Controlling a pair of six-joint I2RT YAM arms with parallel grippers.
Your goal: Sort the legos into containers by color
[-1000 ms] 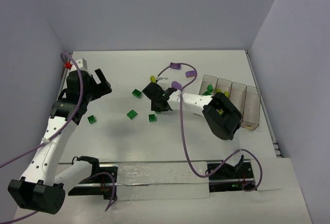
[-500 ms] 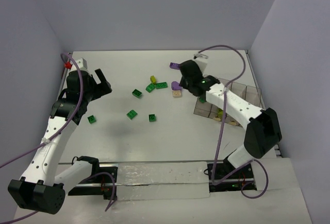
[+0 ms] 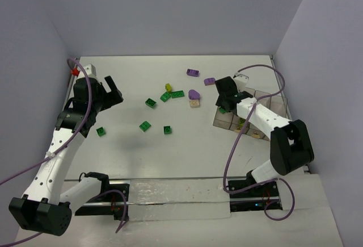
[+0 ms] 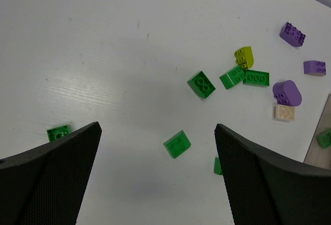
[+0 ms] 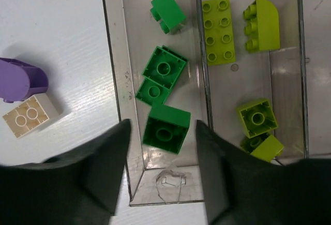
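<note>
While my right tool (image 5: 162, 132) hangs parted over the containers (image 5: 111, 80), a dark green lego (image 5: 168, 121) lies between its fingers; my left tool (image 4: 158, 132) gapes wide.

No text, label, brand, number or sign can be read in any view. The legos (image 5: 164, 132) show only plain studs, apart from a curled yellow-orange pattern on a purple one, though any moulded lettering on them may be too small to tell. The containers (image 5: 111, 54) and the table (image 4: 103, 54) look unmarked.
</note>
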